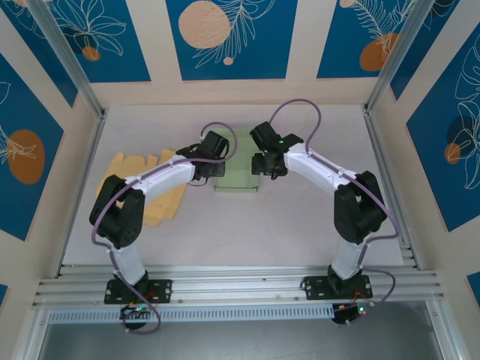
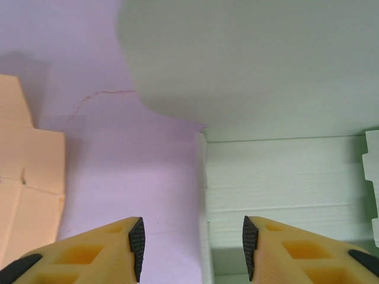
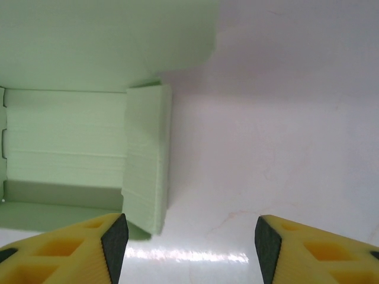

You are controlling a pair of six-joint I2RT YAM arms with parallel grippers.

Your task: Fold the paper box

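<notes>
The green paper box (image 1: 238,174) lay near the middle of the bench (image 1: 262,232), between the two arms, with its long side running away from their bases. From above, the left gripper (image 1: 214,166) hung at the box's left edge and the right gripper (image 1: 265,166) at its right edge. From that height it was hard to say whether either one touched the cardboard.

In the left wrist view, the left gripper (image 2: 193,248) had its jaws spread. Its black pads (image 2: 137,247) stood apart, with the box's left wall edge (image 2: 202,189) rising in the gap between them and neither pad pressing on it. The box floor (image 2: 284,177) stretched to the right, and a large pale flap (image 2: 249,59) filled the top of the view, blurred. To the left, flat orange cardboard (image 2: 29,177) lay on the lilac bench surface.

In the right wrist view, the right gripper (image 3: 191,245) was also spread wide. The box's upright right side flap (image 3: 146,160) stood just beside the left fingertip (image 3: 116,241), and bare bench showed under the rest of the gap. The box interior (image 3: 65,142) lay to the left of that flap.

In the top view, the orange-yellow cardboard sheets (image 1: 139,176) sat left of the box, partly under the left arm.
</notes>
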